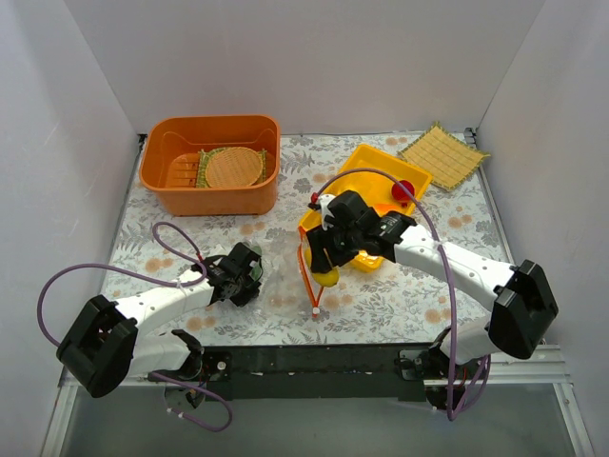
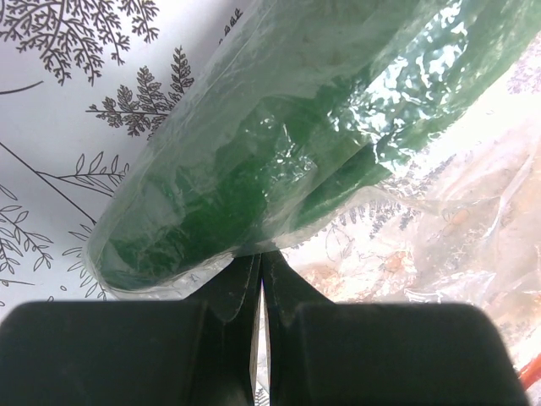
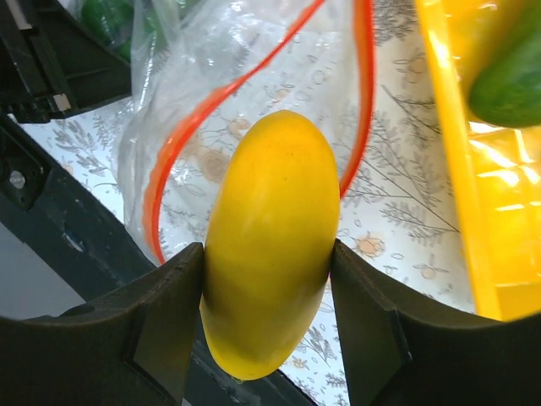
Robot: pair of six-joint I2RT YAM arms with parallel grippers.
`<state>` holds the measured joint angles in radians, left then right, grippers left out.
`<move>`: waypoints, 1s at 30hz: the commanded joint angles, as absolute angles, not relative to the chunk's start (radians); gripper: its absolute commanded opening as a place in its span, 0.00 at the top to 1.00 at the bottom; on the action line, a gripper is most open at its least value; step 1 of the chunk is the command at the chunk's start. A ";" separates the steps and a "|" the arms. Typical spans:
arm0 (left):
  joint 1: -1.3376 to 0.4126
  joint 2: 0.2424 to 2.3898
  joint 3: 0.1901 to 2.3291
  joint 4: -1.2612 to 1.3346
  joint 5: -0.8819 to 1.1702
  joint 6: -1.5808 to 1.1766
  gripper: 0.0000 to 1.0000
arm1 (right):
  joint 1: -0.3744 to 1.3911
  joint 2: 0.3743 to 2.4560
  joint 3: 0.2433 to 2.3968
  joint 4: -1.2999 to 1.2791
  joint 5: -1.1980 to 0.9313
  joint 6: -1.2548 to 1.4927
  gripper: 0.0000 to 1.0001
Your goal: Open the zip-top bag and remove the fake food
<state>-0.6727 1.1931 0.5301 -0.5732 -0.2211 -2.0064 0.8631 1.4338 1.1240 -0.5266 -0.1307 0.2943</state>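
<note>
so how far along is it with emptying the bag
Done: the zip-top bag is open, its zip strip spread in a loop, and a red piece and a green piece lie in the yellow tray. In hand: the right gripper grips a yellow piece at the mouth while the left gripper pinches the bag. Left: at least a bagged green piece.

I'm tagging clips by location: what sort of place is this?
Likely a robot test booth: plain white walls around a leaf-print tabletop, two white-and-black robot arms at its near edge.
</note>
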 commanded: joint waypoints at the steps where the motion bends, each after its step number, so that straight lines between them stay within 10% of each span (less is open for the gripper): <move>1: -0.672 1.213 0.492 -0.658 -0.284 -2.000 1.00 | 0.838 1.364 1.183 -0.609 -0.057 0.259 0.83; 20: -0.672 1.187 0.584 -0.687 -0.273 -1.884 1.00 | 0.352 1.629 1.368 -0.354 0.057 0.276 0.79; 30: -0.670 1.154 0.669 -0.667 -0.198 -1.812 0.71 | 0.272 2.011 1.726 -0.459 0.072 0.258 0.32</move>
